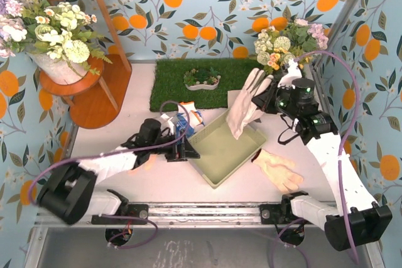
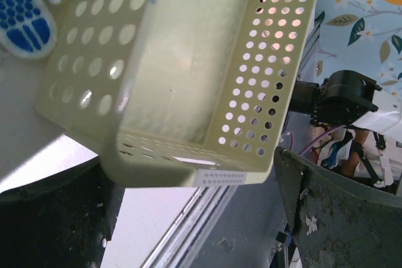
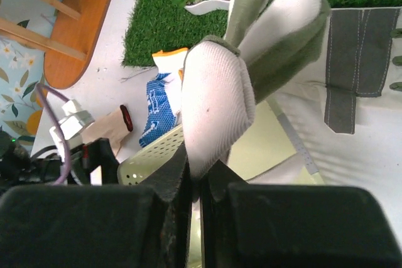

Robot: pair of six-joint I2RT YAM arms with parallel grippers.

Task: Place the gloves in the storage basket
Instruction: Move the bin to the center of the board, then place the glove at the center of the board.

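My right jaws are clenched on a fold of the limp grey-and-cream work glove (image 1: pixel 244 108), which hangs over the far right rim of the pale green latticed plastic basket (image 1: pixel 220 152); my left jaws stand released at its left corner. I'd carry the glove over the basket's middle and lower it before letting go, so nothing drapes the rim.

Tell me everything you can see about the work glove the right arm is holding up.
The work glove is cream-white cloth with grey edging on the fingers, and it looks soft and limp. The right tool is shut on one white knit part, holding it off the table, fingers pointing toward the grass mat. It hangs over the far right corner of the green basket. Whether its lower end touches the basket I cannot tell.
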